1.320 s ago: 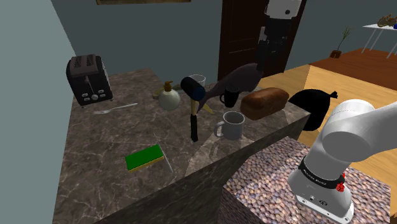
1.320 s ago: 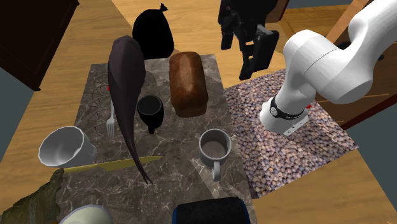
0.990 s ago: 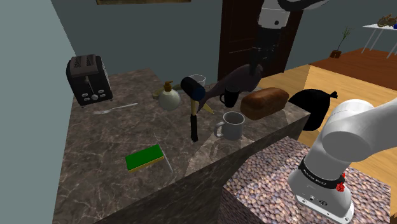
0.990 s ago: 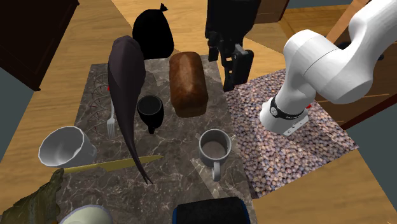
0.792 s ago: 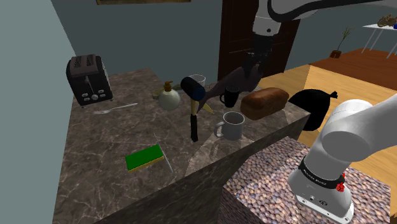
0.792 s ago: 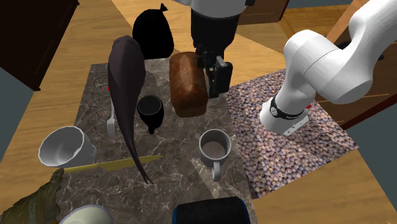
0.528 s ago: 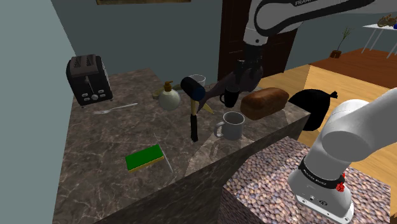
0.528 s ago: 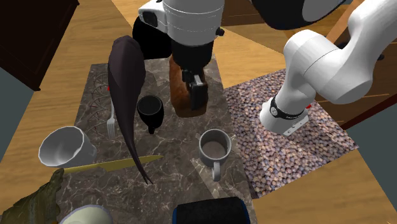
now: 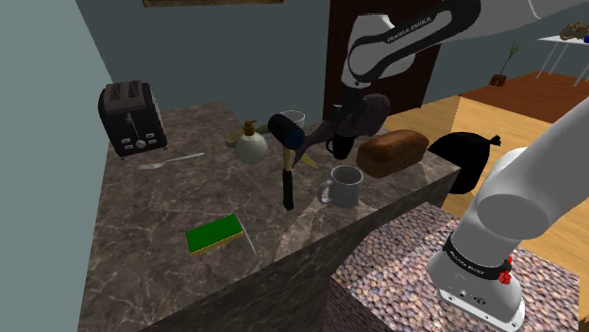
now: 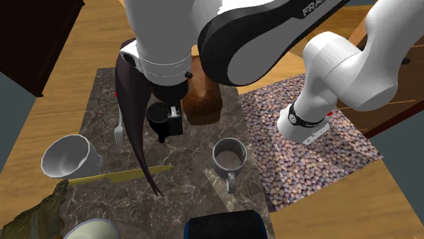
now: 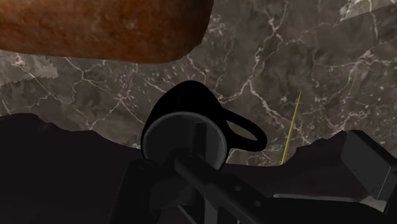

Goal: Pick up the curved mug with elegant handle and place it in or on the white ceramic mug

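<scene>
Dark marbled surface (image 11: 318, 51), wood floor around it. Black curved mug (image 11: 172, 121) stands upright on the surface directly under the jaws, handle sticking out sideways, apparently not touched. Jaws spread, hanging over the mug, pinching nothing. Brown loaf (image 11: 102, 25) lies just beyond the jaws, close to the mug. White mug (image 10: 68, 157), the target, sits well apart from the jaws, looks empty. Grey mug (image 10: 229, 157) is nearer. Judged progress: early, approach only. Descent, grasp, lift, carry and placing all left.
</scene>
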You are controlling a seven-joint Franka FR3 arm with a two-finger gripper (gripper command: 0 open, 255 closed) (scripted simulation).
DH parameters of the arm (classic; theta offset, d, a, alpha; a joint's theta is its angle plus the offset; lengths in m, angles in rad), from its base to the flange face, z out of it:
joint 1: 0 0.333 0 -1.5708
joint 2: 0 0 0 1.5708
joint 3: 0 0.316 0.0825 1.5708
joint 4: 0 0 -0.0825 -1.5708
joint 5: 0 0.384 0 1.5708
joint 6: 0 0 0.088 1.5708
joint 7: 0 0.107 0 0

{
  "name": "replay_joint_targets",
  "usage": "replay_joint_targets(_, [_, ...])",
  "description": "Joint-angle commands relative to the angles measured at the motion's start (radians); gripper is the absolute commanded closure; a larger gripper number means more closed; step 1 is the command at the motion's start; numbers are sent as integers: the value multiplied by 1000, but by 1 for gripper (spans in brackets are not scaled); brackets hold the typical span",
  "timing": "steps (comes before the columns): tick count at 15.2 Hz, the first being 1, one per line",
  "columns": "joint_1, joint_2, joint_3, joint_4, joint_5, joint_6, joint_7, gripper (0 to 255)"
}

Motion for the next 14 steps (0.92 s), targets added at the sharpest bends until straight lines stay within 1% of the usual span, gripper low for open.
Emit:
replay_joint_targets(1, [-1, 71, -12, 22, 11, 61, -11, 0])
replay_joint_targets(4, [0, 176, -24, 66, 34, 136, -26, 0])
replay_joint_targets(11, [4, 249, -25, 42, 55, 231, -41, 0])
replay_joint_targets(14, [4, 255, -25, 41, 57, 239, -42, 0])
